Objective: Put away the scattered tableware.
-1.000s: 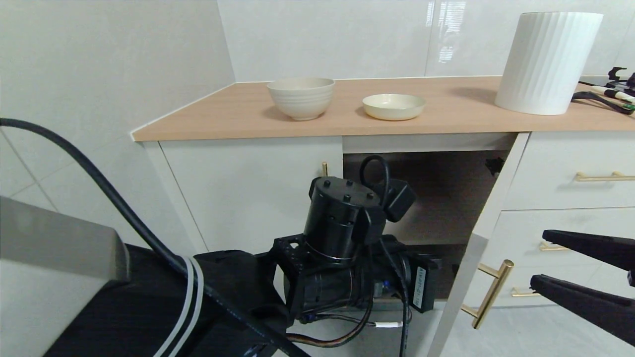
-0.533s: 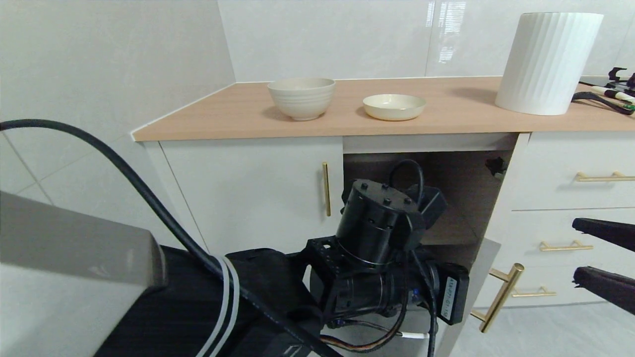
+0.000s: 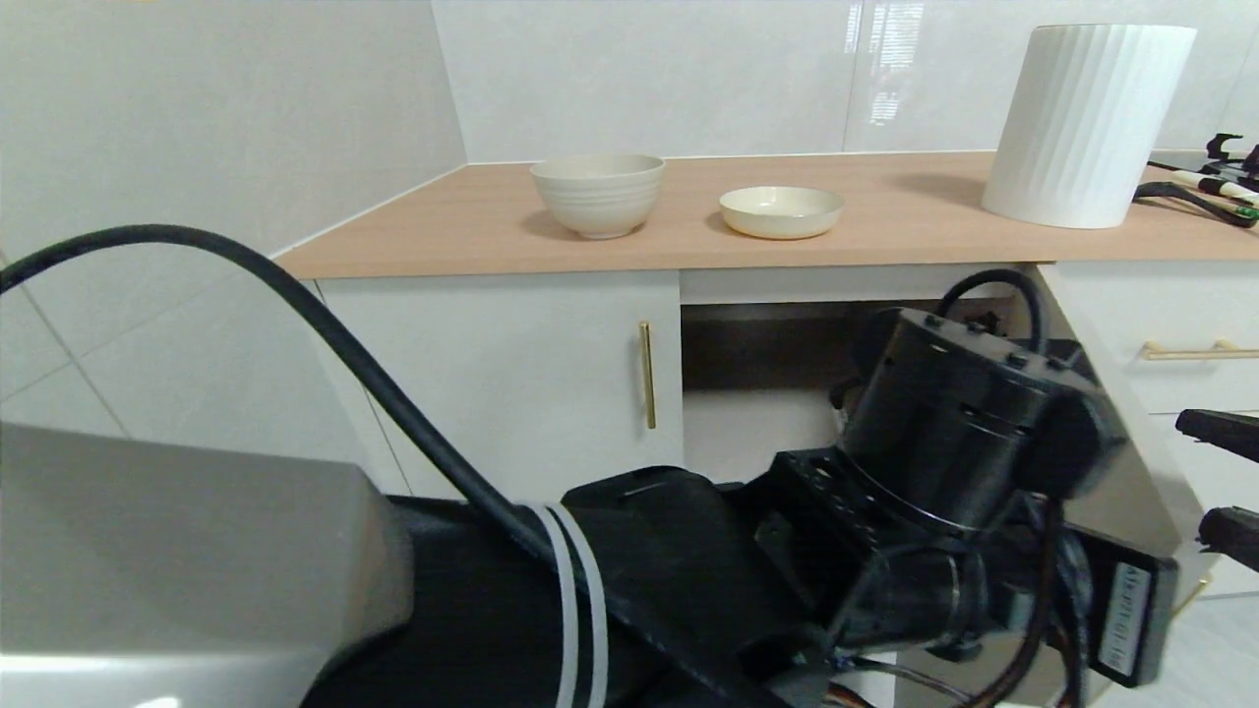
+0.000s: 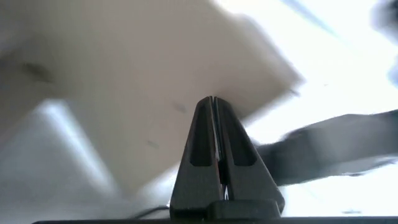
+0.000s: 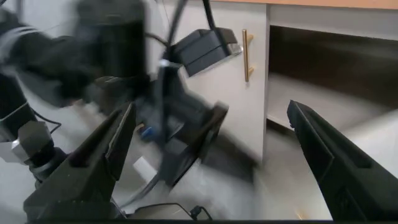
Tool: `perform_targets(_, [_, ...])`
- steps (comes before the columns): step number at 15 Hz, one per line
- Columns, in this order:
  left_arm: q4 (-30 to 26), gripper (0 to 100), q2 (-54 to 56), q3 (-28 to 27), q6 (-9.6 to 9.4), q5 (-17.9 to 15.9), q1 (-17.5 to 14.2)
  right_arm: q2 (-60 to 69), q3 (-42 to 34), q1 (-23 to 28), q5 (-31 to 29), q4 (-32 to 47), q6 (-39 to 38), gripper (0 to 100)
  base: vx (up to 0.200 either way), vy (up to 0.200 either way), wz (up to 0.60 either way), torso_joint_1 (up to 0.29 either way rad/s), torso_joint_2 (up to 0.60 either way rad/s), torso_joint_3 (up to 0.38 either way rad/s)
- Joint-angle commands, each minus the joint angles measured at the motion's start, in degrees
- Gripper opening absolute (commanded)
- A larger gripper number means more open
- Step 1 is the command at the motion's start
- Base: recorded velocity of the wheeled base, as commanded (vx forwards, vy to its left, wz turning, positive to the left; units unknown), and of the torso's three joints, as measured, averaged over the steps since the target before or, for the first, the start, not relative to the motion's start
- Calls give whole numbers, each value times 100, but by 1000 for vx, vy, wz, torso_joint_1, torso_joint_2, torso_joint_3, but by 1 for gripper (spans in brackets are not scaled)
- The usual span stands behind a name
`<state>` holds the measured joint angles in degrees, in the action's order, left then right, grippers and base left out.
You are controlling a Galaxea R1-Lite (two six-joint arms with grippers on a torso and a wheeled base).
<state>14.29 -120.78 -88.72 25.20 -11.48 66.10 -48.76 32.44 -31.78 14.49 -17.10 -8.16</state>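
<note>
While the bowl (image 3: 597,194) and the shallow dish (image 3: 781,211) stayed side by side on the countertop (image 3: 885,238), the left arm's wrist (image 3: 944,442) had swung right and upward over the last second. It went from in front of the gold handle (image 3: 646,374) of the closed door to the far side of the cupboard opening. The open cupboard door (image 3: 1151,492) had swung wider with it, and the right gripper (image 3: 1225,477) had drawn back toward the right edge of the head view.

The left arm reached low and forward, its wrist level with the opening, close by the open door. The left gripper (image 4: 213,102) had its fingers pressed almost together, most likely holding something thin, before a pale blurred panel — what it held could not be made out. The right gripper's fingers stood spread wide and empty, pointed toward the cupboard.
</note>
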Motion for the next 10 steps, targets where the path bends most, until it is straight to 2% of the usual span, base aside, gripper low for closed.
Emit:
perform_targets(1, [-40,0,125,-40,126,50,202,-28,-1,5,-8,-4,-2,100,0,0,0,0,0,0])
perform_targets(2, [-40,0,310,127,135,164,88,-46,-1,5,-8,-4,-11,100,0,0,0,0,0,0])
perform_targets(4, [-31,0,960,760,108,419,-449,-327,78,14,-8,-12,-160,100,0,0,0,0,0,0])
perform_targets(5, [-31,0,1066,883,82,428,-563,-397,96,23,-17,-12,-178,100,0,0,0,0,0,0])
perform_targets(6, [-22,0,1646,1498,-32,428,-1222,-837,263,128,1,-47,-213,100,0,0,0,0,0,0])
perform_targets(7, [-22,0,2006,1903,-50,419,-1609,-1197,447,137,10,-56,-222,100,0,0,0,0,0,0])
perform_targets(8, [-22,100,2323,2175,-50,410,-1960,-1549,667,137,10,-83,-230,100,0,0,0,0,0,0])
perform_targets(9, [-22,100,2630,2448,-68,410,-2321,-1909,896,137,1,-188,-239,100,0,0,0,0,0,0])
perform_targets(10, [-22,100,2938,2685,-182,410,-2655,-2313,1028,137,1,-496,-204,100,0,0,0,0,0,0])
